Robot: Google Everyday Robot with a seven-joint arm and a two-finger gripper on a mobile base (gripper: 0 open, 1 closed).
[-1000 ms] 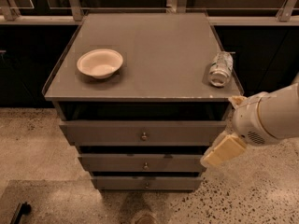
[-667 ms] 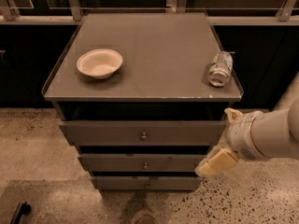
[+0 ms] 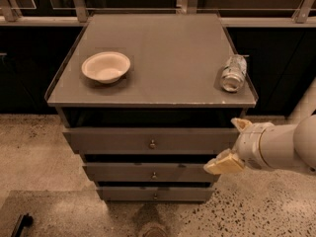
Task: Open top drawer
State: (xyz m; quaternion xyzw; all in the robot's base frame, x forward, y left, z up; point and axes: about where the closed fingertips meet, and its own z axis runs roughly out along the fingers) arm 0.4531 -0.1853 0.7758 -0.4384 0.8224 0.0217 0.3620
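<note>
The top drawer point(image 3: 111, 141) is the highest of three grey-brown fronts under the bench point(image 3: 173, 38), directly below the front edge of the bench top, with a dark gap between that edge and the drawer's upper rim. Its small round knob point(image 3: 152, 143) sits at the middle of the flat panel. Nothing touches the knob.

The hand point(image 3: 231, 144) comes in from the right on a thick white arm point(image 3: 281, 147) and hangs at the right end of the top drawer's front, well to the right of the knob. Its two tan fingers point(image 3: 223, 163) are spread wide, one tip up near the underside of the bench top, the other down level with the middle drawer point(image 3: 123, 173), and there is nothing between them. Whether either finger touches the drawer front I cannot tell.

Below the middle drawer is the lowest drawer point(image 3: 128, 194), narrower again, each with a like knob. On the bench a pale bowl point(image 3: 105, 66) stands upright at the left, and a can point(image 3: 233, 73) lies on its side near the right edge. The floor point(image 3: 44, 157) is speckled stone
</note>
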